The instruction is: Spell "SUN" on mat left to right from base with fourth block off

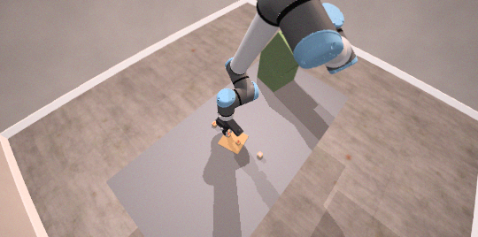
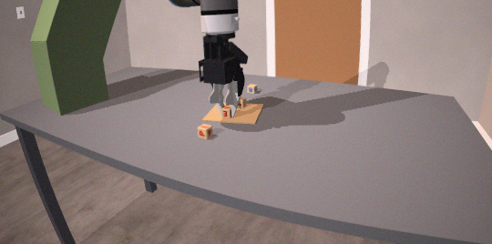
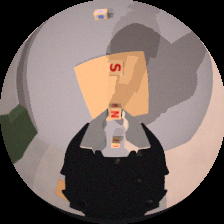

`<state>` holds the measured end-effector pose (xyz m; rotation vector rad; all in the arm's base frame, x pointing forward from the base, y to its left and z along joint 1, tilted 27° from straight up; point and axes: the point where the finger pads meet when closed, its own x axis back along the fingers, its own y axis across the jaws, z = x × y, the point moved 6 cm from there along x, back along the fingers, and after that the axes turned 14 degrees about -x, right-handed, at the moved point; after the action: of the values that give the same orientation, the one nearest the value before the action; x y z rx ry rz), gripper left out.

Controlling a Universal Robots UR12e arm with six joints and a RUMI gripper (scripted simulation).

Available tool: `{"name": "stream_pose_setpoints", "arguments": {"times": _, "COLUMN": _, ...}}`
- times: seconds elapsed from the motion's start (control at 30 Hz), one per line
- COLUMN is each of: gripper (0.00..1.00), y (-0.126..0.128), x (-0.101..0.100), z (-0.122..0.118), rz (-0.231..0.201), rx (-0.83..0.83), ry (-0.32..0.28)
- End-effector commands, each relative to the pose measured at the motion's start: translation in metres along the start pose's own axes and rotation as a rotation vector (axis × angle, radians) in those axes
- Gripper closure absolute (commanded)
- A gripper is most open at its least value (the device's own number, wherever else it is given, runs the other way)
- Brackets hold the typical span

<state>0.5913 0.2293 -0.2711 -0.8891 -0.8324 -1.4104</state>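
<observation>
Pincer (image 1: 227,133) (image 2: 227,111) (image 3: 114,109) is clenched on the N block (image 1: 228,133) (image 2: 226,112) (image 3: 115,112), prob. to keep it square for the row. It's over the mat's (image 1: 230,148) (image 2: 251,117) (image 3: 92,86) edge at approx. 6 o'clock, wrist view; can't tell if its base touches.

S block (image 1: 238,142) (image 2: 242,103) (image 3: 115,68) sits on the mat at 12 o'clock from N, apart. From base, S = left end, N = right, so the gap presumably is for U; N's L/R spot makes sense.

Blue-marked block (image 1: 259,155) (image 2: 252,88) (image 3: 101,14) is off-mat on the counter (image 1: 164,180) (image 2: 319,149) (image 3: 50,65), approx. 11–12 o'clock, wrist view. P-sided block (image 1: 214,123) (image 2: 205,132) (image 3: 115,144) is also off-mat, 7 o'clock of mat, exterior view. Tops unreadable, so can't tell which is U.

Next, prob.: seat N, let go, fetch U. Risk: gap too tight for the fingers, nudging S or N.
</observation>
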Motion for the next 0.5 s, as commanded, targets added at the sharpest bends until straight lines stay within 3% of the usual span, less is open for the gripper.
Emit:
{"name": "stream_pose_setpoints", "arguments": {"times": 0.0, "gripper": 0.95, "y": 0.0005, "x": 0.0005, "z": 0.0, "rz": -0.001, "rx": 0.0, "ry": 0.0}}
{"name": "stream_pose_setpoints", "arguments": {"times": 0.1, "gripper": 0.95, "y": 0.0005, "x": 0.0005, "z": 0.0, "rz": -0.001, "rx": 0.0, "ry": 0.0}}
{"name": "stream_pose_setpoints", "arguments": {"times": 0.47, "gripper": 0.79, "y": 0.0005, "x": 0.0005, "z": 0.0, "rz": -0.001, "rx": 0.0, "ry": 0.0}}
